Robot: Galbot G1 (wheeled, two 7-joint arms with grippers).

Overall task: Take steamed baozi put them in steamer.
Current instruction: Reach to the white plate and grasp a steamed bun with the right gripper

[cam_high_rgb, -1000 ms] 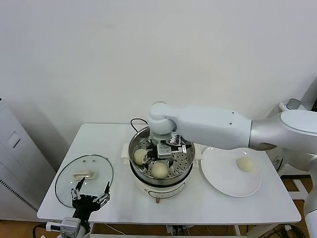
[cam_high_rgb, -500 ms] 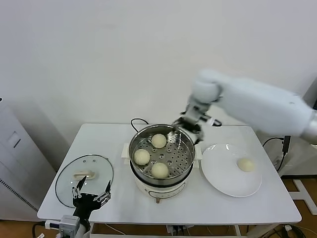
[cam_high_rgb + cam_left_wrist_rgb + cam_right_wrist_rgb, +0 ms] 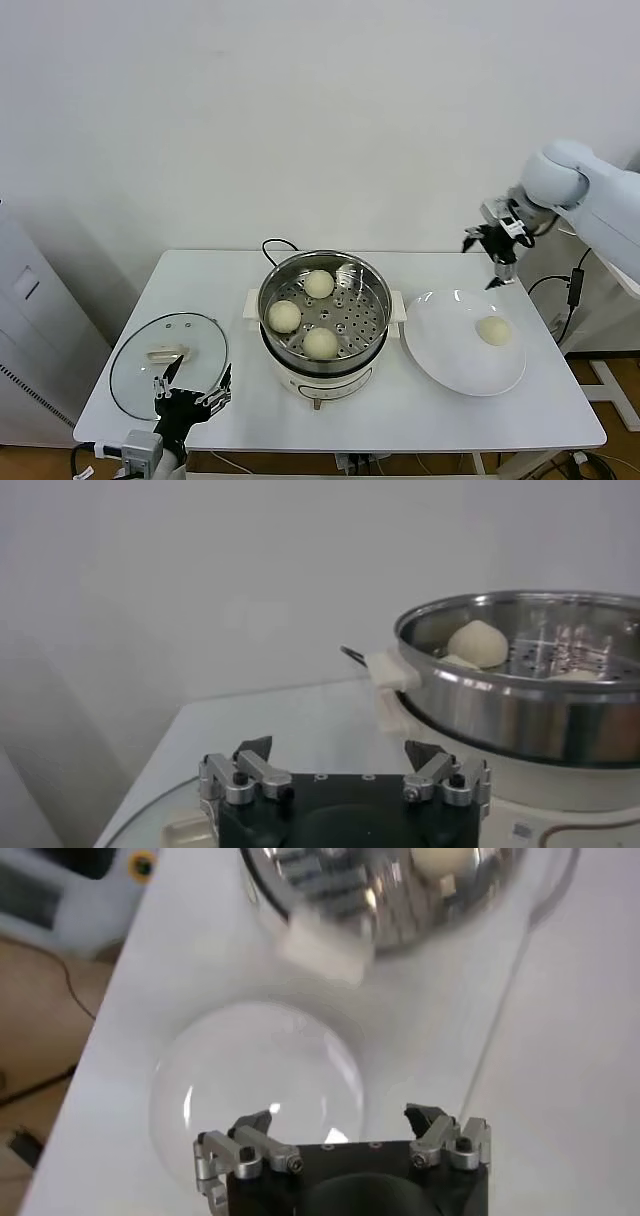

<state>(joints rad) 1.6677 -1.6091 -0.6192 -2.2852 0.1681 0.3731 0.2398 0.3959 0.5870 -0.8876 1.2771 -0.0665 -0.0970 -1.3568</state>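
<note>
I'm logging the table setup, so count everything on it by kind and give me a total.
Baozi: 4 (three in the steamer, one on the plate)
Steamer: 1
Plate: 1
Glass lid: 1
Total: 7

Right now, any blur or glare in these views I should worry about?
Head view: sharp except for the motion-blurred right arm and gripper; steamer rim shows mild highlights, the three baozi inside and the one on the plate read clearly. Left wrist view: the steamer wall mirrors the room but stays in focus. Right wrist view: motion-smeared, the steamer and plate are soft, with a bright streak on the plate; only the right gripper is crisp.
</note>
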